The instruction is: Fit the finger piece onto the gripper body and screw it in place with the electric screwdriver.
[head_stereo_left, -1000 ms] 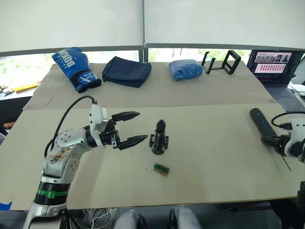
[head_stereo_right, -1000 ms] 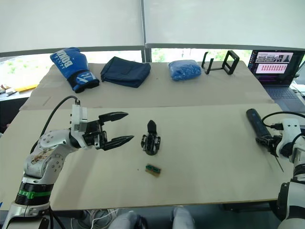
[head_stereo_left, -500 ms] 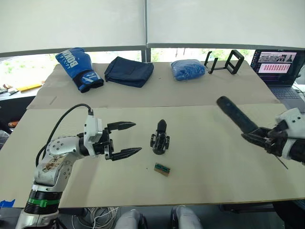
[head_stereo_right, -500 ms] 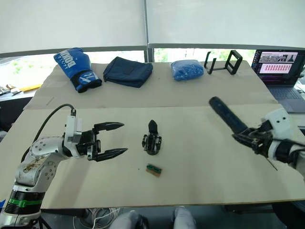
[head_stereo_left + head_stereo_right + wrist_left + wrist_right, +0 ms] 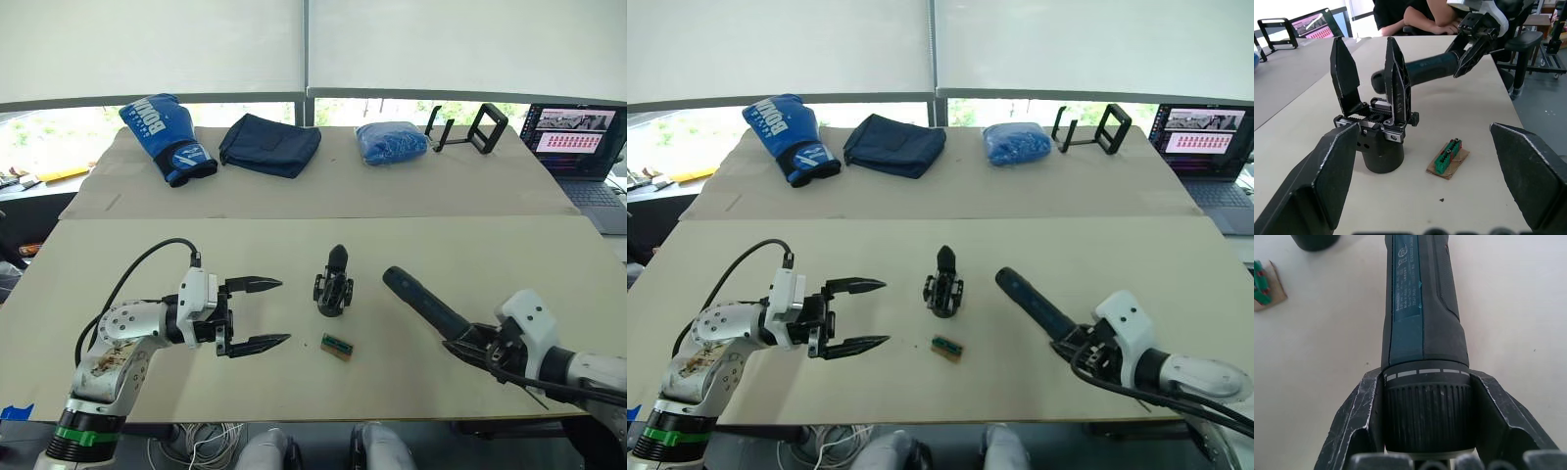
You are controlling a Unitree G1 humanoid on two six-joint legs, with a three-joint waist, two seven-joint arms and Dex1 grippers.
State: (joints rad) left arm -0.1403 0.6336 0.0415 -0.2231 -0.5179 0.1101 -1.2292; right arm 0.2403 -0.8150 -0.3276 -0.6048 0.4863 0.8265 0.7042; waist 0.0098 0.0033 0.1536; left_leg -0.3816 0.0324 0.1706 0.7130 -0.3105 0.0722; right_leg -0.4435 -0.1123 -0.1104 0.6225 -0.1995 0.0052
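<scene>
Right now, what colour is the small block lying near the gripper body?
Green, on a brown backing. The small block shows best in the left wrist view, beside the gripper body.

The left arm reached in from the robot's left, bent at the elbow, forearm level over the table. Its left claw pointed toward the middle of the table with the two black fingers spread wide, one above the other, gripping nothing. The right arm came in low from the right, wrist turned inward. The right claw was clamped around the ribbed collar of the screwdriver, a finger pressed on each side.
</scene>
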